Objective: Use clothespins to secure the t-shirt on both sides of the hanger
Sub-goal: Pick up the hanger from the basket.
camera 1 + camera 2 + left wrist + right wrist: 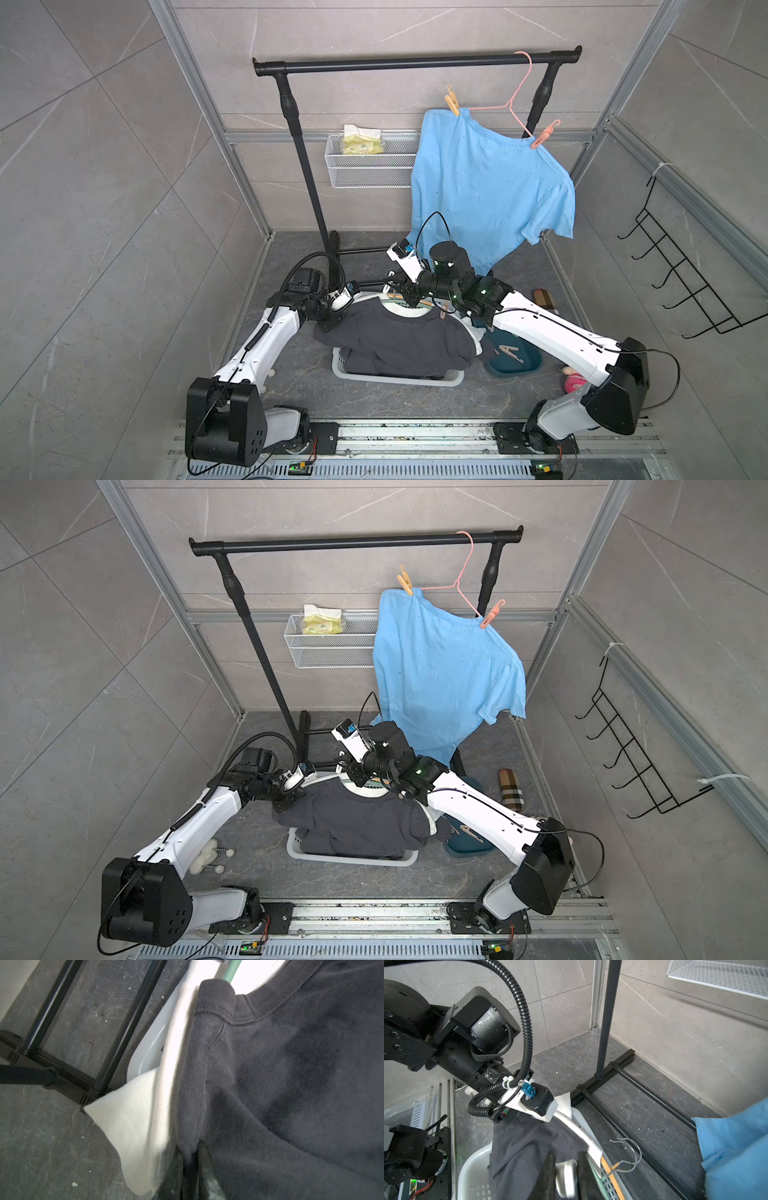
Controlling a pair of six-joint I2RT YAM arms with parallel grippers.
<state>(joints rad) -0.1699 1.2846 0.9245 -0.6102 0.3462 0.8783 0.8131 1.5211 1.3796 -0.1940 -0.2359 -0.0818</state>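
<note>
Clothespin status: a tan clothespin (452,101) clips one shoulder of the blue t-shirt (486,183) to the pink hanger (519,87) on the black rack (415,62); a pink clothespin (544,135) clips the opposite shoulder. Loose clothespins (510,352) lie in the teal tray (528,365) on the floor, just beside the white basket (399,379) and partly under the right arm. A pale grey clothespin (566,1180), blurred in the right wrist view, sits pinched between the fingers of the right gripper (565,1167), over the basket near the collar of the dark t-shirt (399,336). The left gripper (190,1155) is pressed together on a fold of the dark t-shirt at its shoulder seam. That garment drapes over the basket, with a green hanger (232,970) emerging from its collar and a white cloth (145,1115) beneath it.
</note>
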